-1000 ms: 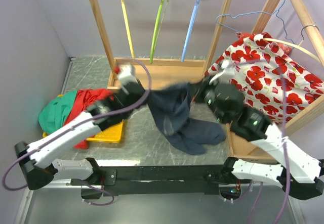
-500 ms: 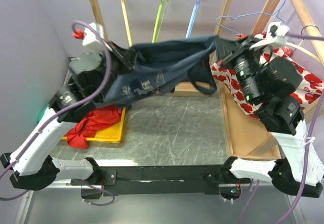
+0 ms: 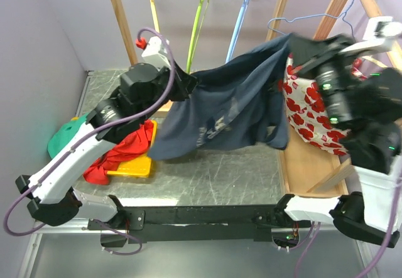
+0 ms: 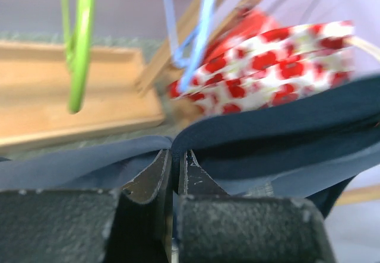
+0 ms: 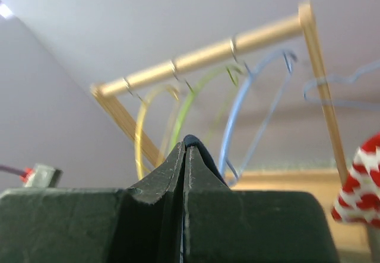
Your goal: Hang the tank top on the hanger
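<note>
The dark navy tank top (image 3: 226,108) hangs stretched in the air between both arms, pale lettering facing down-left. My left gripper (image 3: 186,82) is shut on its left edge, and the left wrist view shows the cloth (image 4: 267,138) pinched between the closed tips (image 4: 175,156). My right gripper (image 3: 294,44) is shut on the upper right edge, where a fold of navy fabric (image 5: 200,147) sticks out of the tips (image 5: 186,145). The light blue hanger (image 3: 237,27) hangs from the wooden rail just behind the top's upper edge; it also appears in both wrist views (image 4: 202,31) (image 5: 243,114).
A lime green hanger (image 3: 197,27) and a yellow hanger (image 3: 154,21) hang left of the blue one. A red garment (image 3: 122,152) and a green garment (image 3: 66,140) lie on a yellow tray (image 3: 135,167) at left. A red-flowered cloth (image 3: 311,118) drapes a wooden frame at right, with a wire hanger (image 3: 314,17) above.
Both arms lifted the tank top off the table and spread it. In the last half second it shifted right, the left gripper moving toward the centre and the right gripper further right.
</note>
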